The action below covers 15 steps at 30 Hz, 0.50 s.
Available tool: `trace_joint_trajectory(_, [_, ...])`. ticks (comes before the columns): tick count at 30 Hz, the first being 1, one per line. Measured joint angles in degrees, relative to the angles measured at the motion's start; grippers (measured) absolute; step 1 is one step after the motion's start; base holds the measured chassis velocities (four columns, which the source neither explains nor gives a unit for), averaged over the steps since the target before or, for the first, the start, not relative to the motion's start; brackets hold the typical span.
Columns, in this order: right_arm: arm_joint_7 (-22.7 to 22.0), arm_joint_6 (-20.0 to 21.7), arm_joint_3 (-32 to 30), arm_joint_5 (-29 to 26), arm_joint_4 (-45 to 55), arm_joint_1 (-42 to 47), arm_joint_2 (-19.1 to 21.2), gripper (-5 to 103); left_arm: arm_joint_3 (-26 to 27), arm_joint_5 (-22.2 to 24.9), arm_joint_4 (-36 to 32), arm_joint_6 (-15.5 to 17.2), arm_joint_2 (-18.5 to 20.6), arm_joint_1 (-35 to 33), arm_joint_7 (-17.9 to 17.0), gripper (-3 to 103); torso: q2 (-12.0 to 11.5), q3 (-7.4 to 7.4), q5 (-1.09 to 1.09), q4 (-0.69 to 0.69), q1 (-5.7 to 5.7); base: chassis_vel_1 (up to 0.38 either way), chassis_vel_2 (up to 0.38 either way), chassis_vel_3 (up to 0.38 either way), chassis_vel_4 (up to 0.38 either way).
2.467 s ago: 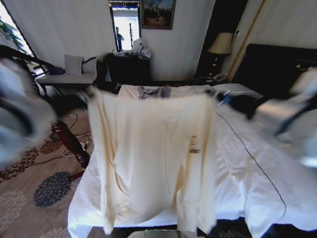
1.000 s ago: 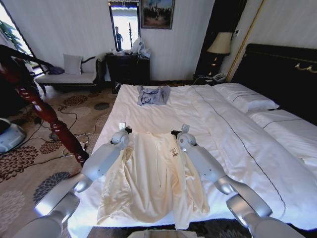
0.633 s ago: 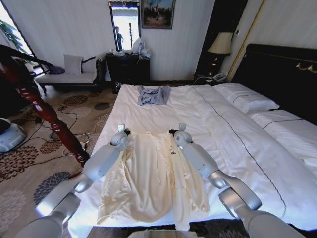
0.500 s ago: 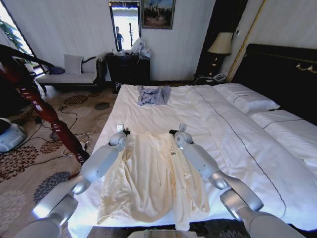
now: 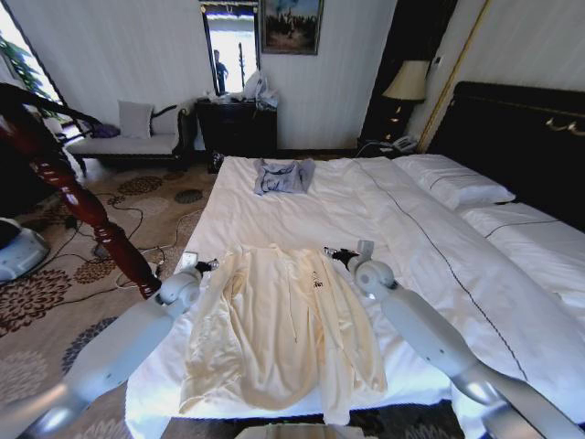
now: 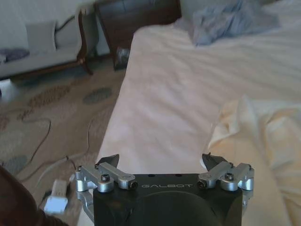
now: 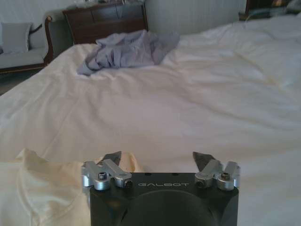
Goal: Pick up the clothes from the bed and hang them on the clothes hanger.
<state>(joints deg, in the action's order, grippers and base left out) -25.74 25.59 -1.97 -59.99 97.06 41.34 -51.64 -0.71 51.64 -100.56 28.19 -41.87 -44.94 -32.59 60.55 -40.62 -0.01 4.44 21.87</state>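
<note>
Left pincer (image 5: 203,265) open, empty, at bed's (image 5: 274,215) left edge, just beside clothes' (image 5: 283,329) left shoulder. Clothes spread flat near foot edge, collar toward far end. Thin, limp, light by the look; likely to sag and slide. Best hold judged at both shoulder seams. Right pincer (image 5: 340,255) open, empty, just beside right shoulder.
</note>
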Motion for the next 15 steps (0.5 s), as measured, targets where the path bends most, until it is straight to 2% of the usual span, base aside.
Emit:
trace_joint_trajectory(1, [0.3,-0.3,-1.3,0.7,2.0,1.9,0.7,88,0.9,-0.6,-2.0,-0.9,0.9,-1.5,0.0,100,0.0,0.00,0.00,0.01,0.00,0.000,0.000,0.000,0.000])
trace_joint_trajectory(2, [0.3,-0.3,-1.3,0.7,2.0,1.9,0.7,88,0.9,-0.6,-2.0,-0.9,0.9,-1.5,0.0,100,0.0,0.00,0.00,0.01,0.00,0.000,0.000,0.000,0.000])
trace_joint_trajectory(4, [1.2,-1.0,-5.2,1.9,6.6,7.1,2.4,97,4.2,-3.1,-7.4,-2.4,3.0,-6.6,-0.2,100,0.0,0.00,0.02,0.05,0.00,0.000,0.000,0.000,0.000])
trace_joint_trajectory(6, [1.5,-1.3,-7.0,2.3,8.5,9.6,3.2,99,5.6,-4.5,-9.8,-3.0,4.1,-9.3,-0.4,100,0.0,0.00,0.01,0.02,-0.01,0.000,0.000,0.000,0.000])
trace_joint_trajectory(7, [1.6,-1.4,-9.5,3.2,11.2,12.9,4.3,100,7.1,-7.2,-12.2,-3.4,5.1,-12.1,-0.8,100,0.0,0.01,0.02,0.01,-0.01,0.000,0.000,0.000,0.000])
trace_joint_trajectory(9, [1.4,-1.9,-12.6,5.4,15.0,17.1,5.4,100,9.6,-12.4,-15.8,-1.5,6.6,-16.2,-3.1,100,0.0,0.01,-0.02,0.04,-0.01,0.000,0.000,0.000,0.000])
trace_joint_trajectory(10, [1.4,-1.9,-12.6,5.4,15.0,17.1,5.4,100,9.6,-12.4,-15.8,-1.5,6.6,-16.2,-3.1,100,0.0,0.01,-0.02,0.04,-0.01,0.000,0.000,0.000,0.000])
trace_joint_trajectory(12, [0.7,-2.1,-14.7,6.9,18.2,20.9,5.5,100,13.7,-17.5,-19.6,1.1,7.2,-21.2,-6.1,100,0.0,0.00,0.04,0.00,-0.01,0.000,0.000,0.000,0.000])
trace_joint_trajectory(14, [-0.1,-2.0,-16.6,7.6,20.6,24.1,4.8,100,16.4,-19.3,-23.5,3.3,7.2,-24.8,-9.0,100,0.0,0.00,-0.01,-0.01,0.00,0.000,0.000,0.000,0.000])
trace_joint_trajectory(15, [-0.1,-2.0,-16.6,7.6,20.6,24.1,4.8,100,16.4,-19.3,-23.5,3.3,7.2,-24.8,-9.0,100,0.0,0.00,-0.01,-0.01,0.00,0.000,0.000,0.000,0.000])
